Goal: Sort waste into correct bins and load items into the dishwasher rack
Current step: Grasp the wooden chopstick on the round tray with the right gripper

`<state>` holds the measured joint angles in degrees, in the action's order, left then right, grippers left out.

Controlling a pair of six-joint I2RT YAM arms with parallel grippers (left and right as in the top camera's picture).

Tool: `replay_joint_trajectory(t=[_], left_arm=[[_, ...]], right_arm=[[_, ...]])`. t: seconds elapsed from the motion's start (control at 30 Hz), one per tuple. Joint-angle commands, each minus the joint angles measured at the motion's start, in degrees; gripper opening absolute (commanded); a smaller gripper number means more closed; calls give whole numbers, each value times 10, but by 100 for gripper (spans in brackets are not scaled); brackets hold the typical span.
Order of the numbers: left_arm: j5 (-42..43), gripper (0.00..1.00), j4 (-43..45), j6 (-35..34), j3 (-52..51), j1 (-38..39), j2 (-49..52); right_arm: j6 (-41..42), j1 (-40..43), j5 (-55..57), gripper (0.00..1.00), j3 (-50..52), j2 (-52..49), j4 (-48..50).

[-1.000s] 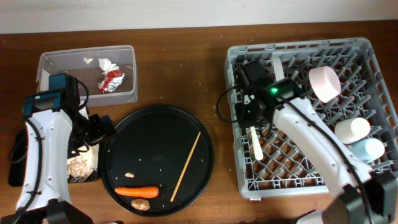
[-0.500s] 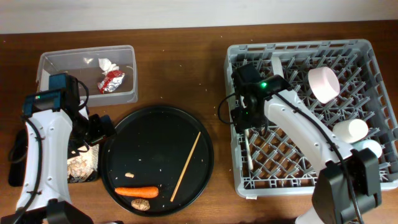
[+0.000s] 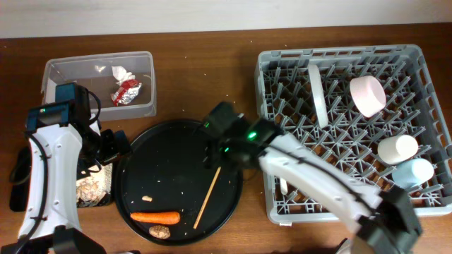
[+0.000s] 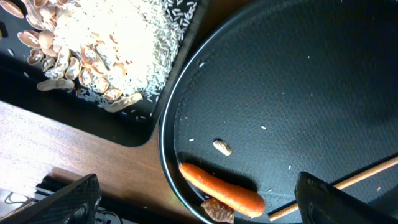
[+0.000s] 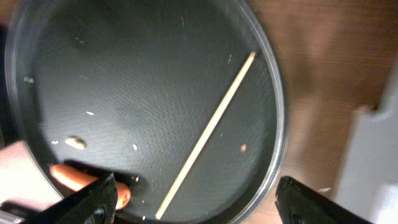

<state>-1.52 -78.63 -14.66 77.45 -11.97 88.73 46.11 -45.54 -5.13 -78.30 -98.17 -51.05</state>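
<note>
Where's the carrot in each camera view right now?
Overhead: carrot near the round black tray's bottom-left rim.
Left wrist: carrot at bottom centre.
Right wrist: carrot at lower left, partly hidden.
Shared landmark: the thin wooden stick, right of it in all three.

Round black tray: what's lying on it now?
An orange carrot, a small brown lump, a thin wooden stick and a few crumbs. The right arm hides its upper right rim.

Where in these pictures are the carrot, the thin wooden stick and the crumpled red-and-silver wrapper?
carrot [image 3: 155,217], overhead view, middle of its length.
thin wooden stick [image 5: 205,135], right wrist view, midpoint of the shaft.
crumpled red-and-silver wrapper [image 3: 127,92], overhead view, centre of the wad.
</note>
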Motion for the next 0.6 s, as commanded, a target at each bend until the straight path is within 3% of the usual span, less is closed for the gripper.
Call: replay_joint_trajectory(t=[0.0, 0.27, 0.57], left_arm=[[3, 99, 0, -8, -4, 2, -2], [7, 99, 0, -8, -4, 2, -2], [7, 99, 0, -8, -4, 2, -2]], right_arm=[[89, -41, 13, 84, 28, -52, 44], [134, -65, 27, 77, 28, -158, 70], [144, -66, 66, 45, 28, -193, 68]])
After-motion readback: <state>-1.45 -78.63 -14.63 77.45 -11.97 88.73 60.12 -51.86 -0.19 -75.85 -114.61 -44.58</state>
